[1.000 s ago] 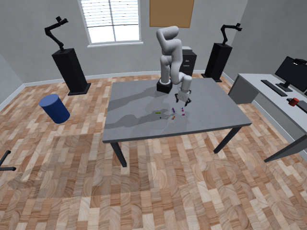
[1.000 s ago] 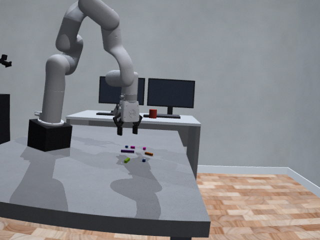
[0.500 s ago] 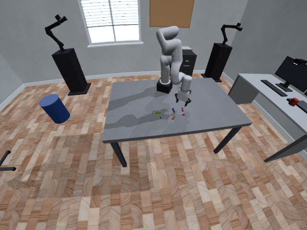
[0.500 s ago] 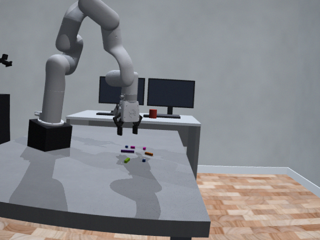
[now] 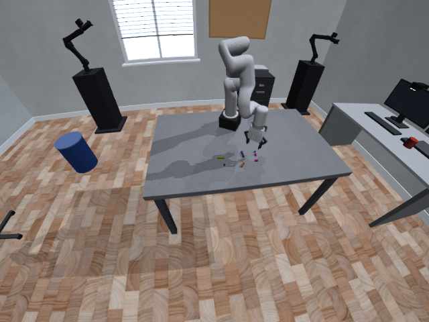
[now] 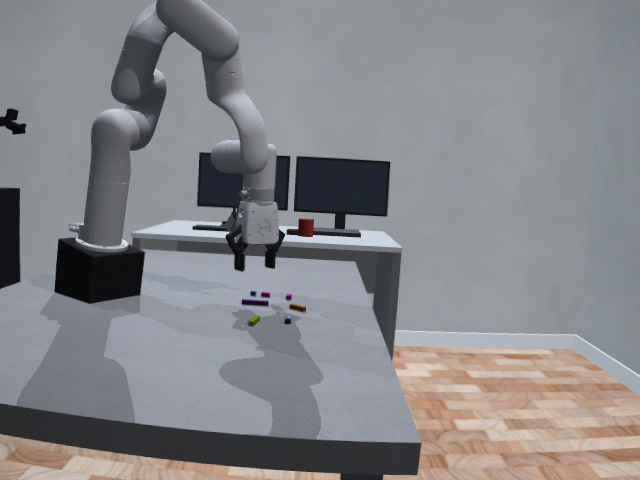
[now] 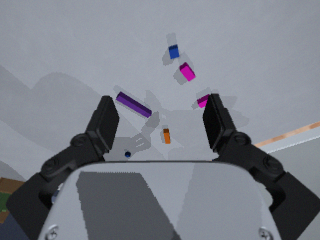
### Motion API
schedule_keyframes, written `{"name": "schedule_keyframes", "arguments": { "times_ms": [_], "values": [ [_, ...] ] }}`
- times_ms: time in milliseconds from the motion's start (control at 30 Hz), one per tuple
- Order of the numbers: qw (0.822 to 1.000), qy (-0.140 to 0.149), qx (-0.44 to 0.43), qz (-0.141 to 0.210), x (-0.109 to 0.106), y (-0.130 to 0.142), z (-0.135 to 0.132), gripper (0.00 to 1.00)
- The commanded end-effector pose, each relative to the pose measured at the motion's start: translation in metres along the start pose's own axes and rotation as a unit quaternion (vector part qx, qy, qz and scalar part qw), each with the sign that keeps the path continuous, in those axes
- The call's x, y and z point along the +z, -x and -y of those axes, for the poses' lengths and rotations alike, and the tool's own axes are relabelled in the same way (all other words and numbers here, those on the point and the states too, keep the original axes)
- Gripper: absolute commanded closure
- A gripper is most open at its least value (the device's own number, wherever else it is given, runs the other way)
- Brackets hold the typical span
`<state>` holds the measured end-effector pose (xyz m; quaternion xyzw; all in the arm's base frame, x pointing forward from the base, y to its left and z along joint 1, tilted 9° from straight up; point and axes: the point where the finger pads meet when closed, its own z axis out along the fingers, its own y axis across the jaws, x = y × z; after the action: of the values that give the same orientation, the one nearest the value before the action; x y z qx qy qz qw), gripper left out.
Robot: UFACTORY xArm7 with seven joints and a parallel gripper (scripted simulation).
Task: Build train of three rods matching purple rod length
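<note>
Several small rods lie loose on the grey table. The purple rod (image 6: 254,302) (image 7: 133,104) (image 5: 241,151) lies in the middle. An orange rod (image 6: 297,307) (image 7: 166,135) is near it. Two magenta rods (image 6: 265,294) (image 6: 288,296) show in the wrist view (image 7: 187,71) (image 7: 202,101); the second is partly behind a finger. Two blue rods (image 6: 252,292) (image 6: 287,320) (image 7: 173,51) (image 7: 128,154) and a lime rod (image 6: 253,320) (image 5: 220,157) lie apart. My gripper (image 6: 254,260) (image 7: 160,106) (image 5: 256,141) is open and empty, hovering above the rods. No rods touch.
The arm's black base (image 6: 98,273) stands at the table's back. The table's right edge (image 6: 385,330) is close to the rods. A desk with monitors and a red cup (image 6: 306,227) stands beyond it.
</note>
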<state>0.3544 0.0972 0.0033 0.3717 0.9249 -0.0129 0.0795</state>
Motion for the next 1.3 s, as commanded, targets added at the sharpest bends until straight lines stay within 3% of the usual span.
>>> {"name": "schedule_keyframes", "arguments": {
  "times_ms": [0,967,1267],
  "values": [
    [1.0,0.001,0.0,0.001,-0.0008,0.0006,-0.0011,0.0],
    [1.0,0.001,0.0,0.001,-0.0008,0.0006,-0.0011,0.0],
    [0.999,0.001,0.038,0.001,-0.0007,0.0019,-0.0011,0.0]
  ]
}}
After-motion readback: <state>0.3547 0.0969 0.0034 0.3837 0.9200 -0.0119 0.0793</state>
